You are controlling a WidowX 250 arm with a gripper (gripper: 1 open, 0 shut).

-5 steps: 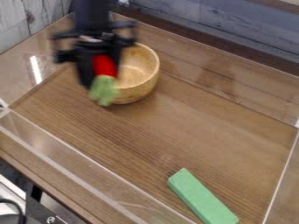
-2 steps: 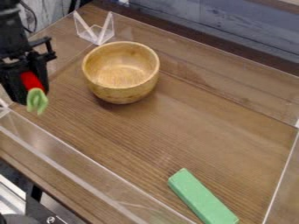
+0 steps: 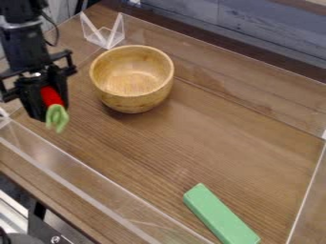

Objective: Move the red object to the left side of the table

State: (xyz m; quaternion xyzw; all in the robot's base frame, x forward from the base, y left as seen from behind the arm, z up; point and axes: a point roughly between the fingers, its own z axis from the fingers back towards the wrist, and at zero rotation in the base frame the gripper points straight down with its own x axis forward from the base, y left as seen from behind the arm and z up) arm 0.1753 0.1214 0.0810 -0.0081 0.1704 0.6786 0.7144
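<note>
At the table's (image 3: 192, 143) left edge the gripper (image 3: 46, 95) hangs clamped on the red toy fruit (image 3: 52, 99), leafy tuft down, wooden bowl (image 3: 132, 76) beside, green block (image 3: 220, 227) near the front-right corner; next, lower and release.

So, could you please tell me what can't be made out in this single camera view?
- Red object: mostly covered by the pincer; only a red patch and green tuft show.
- Whether it touches the table: unclear from this angle.
- Arm: cut off by the top edge.
- Bowl and green block: fully visible, except the block's near end, cut off by the bottom edge.
</note>
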